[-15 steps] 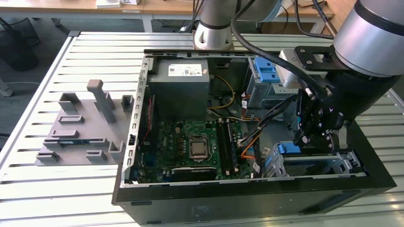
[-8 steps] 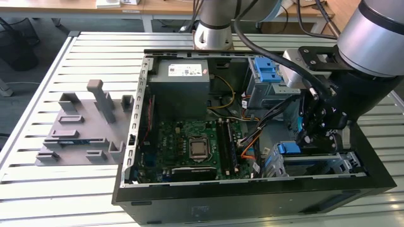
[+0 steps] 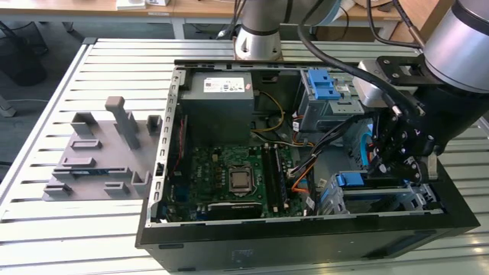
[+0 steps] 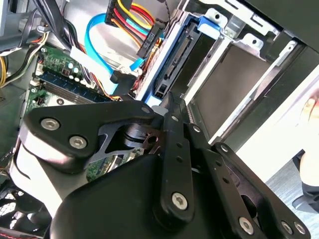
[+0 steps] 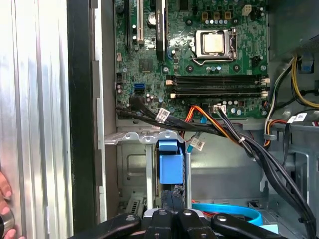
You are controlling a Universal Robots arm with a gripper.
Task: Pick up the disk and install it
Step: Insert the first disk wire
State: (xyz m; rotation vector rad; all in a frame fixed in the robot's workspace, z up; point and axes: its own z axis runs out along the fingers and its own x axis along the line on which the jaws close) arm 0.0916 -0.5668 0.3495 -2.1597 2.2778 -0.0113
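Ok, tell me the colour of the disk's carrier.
Blue, clearest in the first wrist view: the disk stands in its bay.

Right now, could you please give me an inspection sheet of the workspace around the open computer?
Surface: slatted metal table, carrying the open computer case.
Job's things: disk stands on edge in the lower drive cage, blue carrier showing.
Clutter: grey moulded fixture beside the case.
Grippers: tool sits at the disk's slot.
Cables: black and orange leads pass near the cage; blue ribbon beside the tool.
Surroundings: a hand at the table edge.
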